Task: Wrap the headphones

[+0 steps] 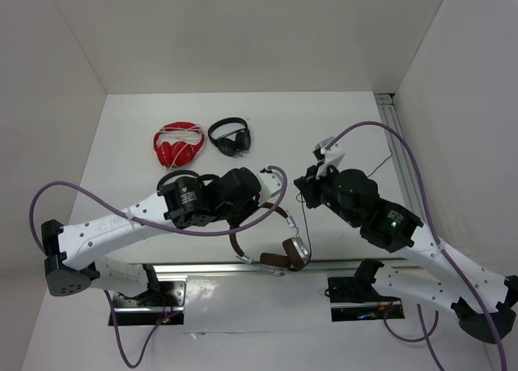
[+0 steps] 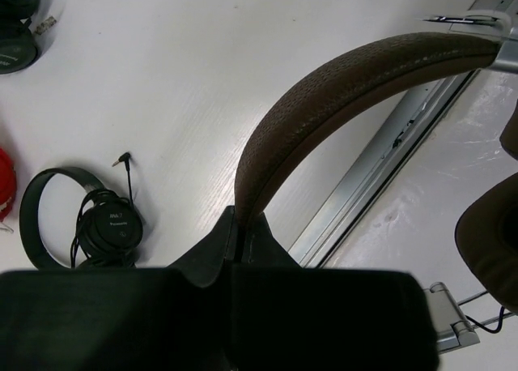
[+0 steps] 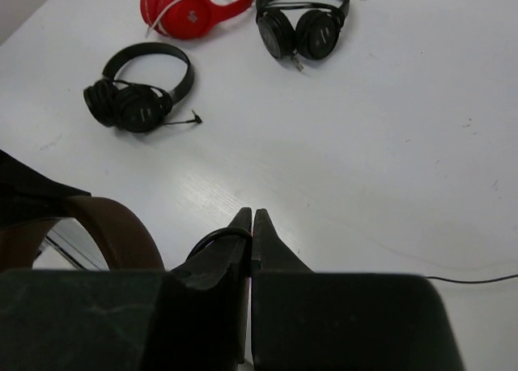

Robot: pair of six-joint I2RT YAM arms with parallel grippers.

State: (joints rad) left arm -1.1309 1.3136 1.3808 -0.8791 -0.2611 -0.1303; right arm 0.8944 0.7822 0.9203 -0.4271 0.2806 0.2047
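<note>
The headphones [image 1: 293,253] hang at 6 o'clock above the desk [image 1: 340,128], one earcup over the silver rail [image 1: 202,266] along the near edge. The left pincer [image 2: 239,217] is clamped on the brown headband [image 2: 324,104]. The right pincer [image 3: 252,223], at 3 o'clock of the headband, is closed tight, nipping the thin black cable [image 3: 217,235]. Bare white desk spreads from there toward 12 and 2 o'clock, up to the walls [image 1: 453,79]. A red pair [image 1: 178,144] and a black pair [image 1: 231,136] lie side by side at 11 o'clock, another black pair [image 3: 137,100] nearer the left arm [image 1: 121,225].
</note>
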